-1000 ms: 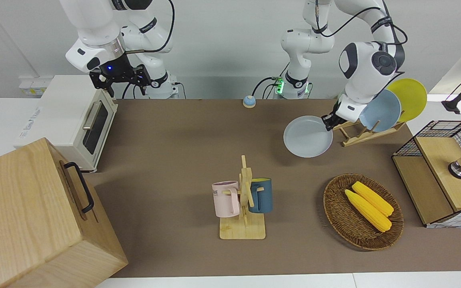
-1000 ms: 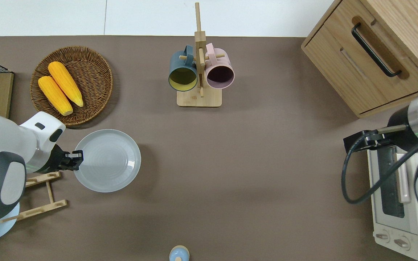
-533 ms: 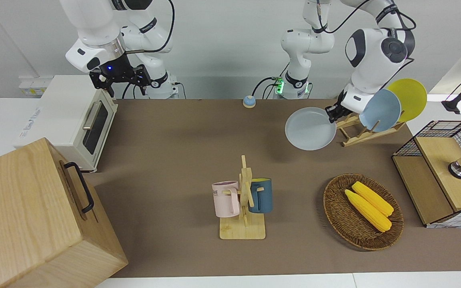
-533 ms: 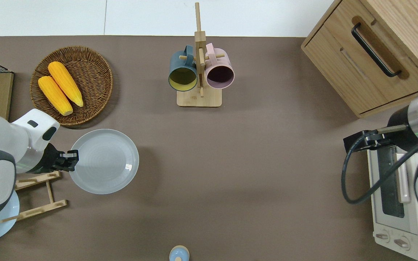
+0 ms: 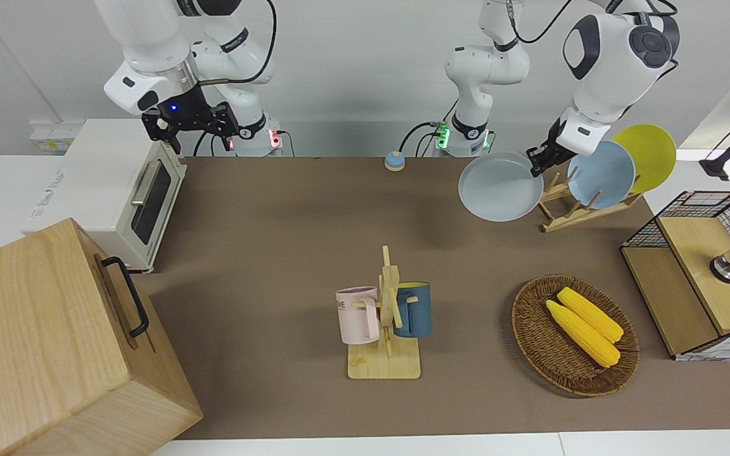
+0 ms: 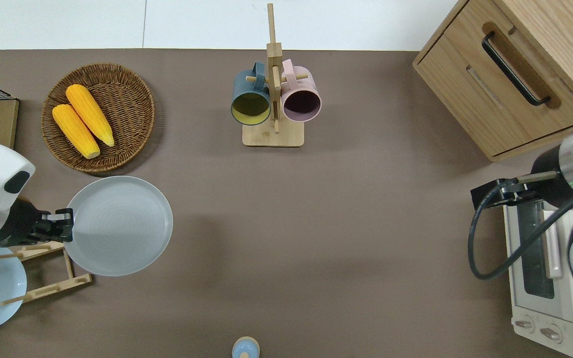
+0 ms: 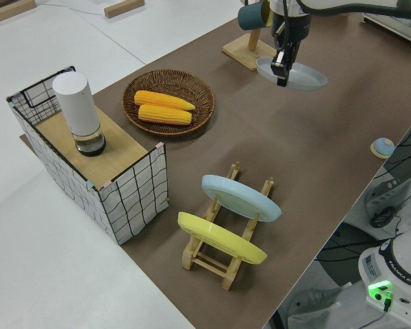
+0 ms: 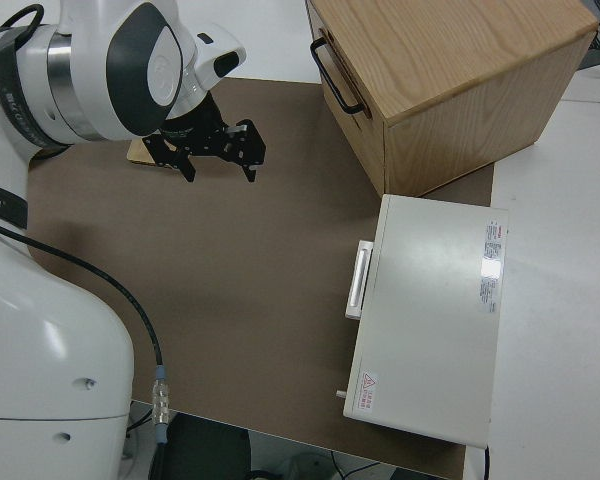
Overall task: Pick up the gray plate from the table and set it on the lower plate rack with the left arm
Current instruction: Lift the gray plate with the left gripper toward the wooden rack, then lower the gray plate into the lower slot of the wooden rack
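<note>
The gray plate (image 5: 499, 187) hangs level in the air, held by its rim in my shut left gripper (image 5: 537, 159). In the overhead view the plate (image 6: 120, 225) is over the table, and its edge overlaps the open end of the lower plate rack (image 6: 52, 288); the left gripper (image 6: 65, 224) is over that end of the rack. The rack (image 5: 568, 212) holds a light blue plate (image 5: 601, 174) and a yellow plate (image 5: 647, 155) in the slots nearer the left arm's end of the table. The left side view shows the gray plate (image 7: 298, 75) well above the table. My right gripper (image 8: 220, 150) is parked and open.
A wicker basket (image 6: 132, 99) with two corn cobs lies farther from the robots than the rack. A wooden mug stand (image 6: 272, 134) holds two mugs mid-table. A wire-grid box (image 5: 688, 304) stands at the left arm's end; a toaster oven (image 5: 111, 190) and a wooden cabinet (image 5: 54, 354) stand at the right arm's end.
My left gripper has lifted the gray plate higher and carried it toward the rack and the left arm's end of the table. The right arm has not moved.
</note>
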`<state>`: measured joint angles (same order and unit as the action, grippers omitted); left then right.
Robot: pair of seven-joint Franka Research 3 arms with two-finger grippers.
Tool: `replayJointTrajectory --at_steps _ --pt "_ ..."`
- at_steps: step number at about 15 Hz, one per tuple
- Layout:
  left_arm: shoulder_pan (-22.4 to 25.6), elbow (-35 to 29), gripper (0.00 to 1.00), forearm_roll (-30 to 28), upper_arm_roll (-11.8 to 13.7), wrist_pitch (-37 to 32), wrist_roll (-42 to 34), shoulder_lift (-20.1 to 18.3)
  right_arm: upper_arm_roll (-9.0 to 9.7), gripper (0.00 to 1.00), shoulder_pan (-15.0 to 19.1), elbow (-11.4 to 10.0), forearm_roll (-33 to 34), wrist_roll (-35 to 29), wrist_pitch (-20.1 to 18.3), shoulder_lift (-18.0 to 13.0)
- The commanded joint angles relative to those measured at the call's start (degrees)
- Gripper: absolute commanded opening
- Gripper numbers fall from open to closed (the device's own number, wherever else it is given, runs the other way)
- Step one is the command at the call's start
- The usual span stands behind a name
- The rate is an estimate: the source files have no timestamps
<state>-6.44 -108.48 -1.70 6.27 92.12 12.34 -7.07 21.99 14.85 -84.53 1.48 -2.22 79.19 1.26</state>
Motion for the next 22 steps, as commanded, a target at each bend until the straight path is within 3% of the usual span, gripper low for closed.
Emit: replayJointTrajectory --at_steps 1,8,15,18,22 --pt "0.02 2.65 0.0 9.67 0.32 -4.4 -0.56 -0.41 1.13 0.983 1.32 0.41 0.28 -0.68 -0.62 -0.2" --pt "-0.68 2.92 0.0 29.72 -2.05 -10.37 0.14 -0.49 1.13 0.983 1.32 0.41 0.37 -0.68 -0.62 -0.12" --pt "-0.68 1.95 0.0 45.62 -1.96 -10.91 0.32 0.03 1.21 0.983 1.32 0.41 0.28 -0.68 -0.62 -0.12" --pt "-0.77 0.03 0.0 49.33 -1.96 -12.31 3.82 0.12 1.21 0.983 1.32 0.41 0.28 -0.68 -0.62 -0.12" --pt "-1.03 -5.51 0.0 49.6 -2.05 -11.71 13.57 0.39 1.21 0.983 1.32 0.41 0.28 -0.68 -0.62 -0.12"
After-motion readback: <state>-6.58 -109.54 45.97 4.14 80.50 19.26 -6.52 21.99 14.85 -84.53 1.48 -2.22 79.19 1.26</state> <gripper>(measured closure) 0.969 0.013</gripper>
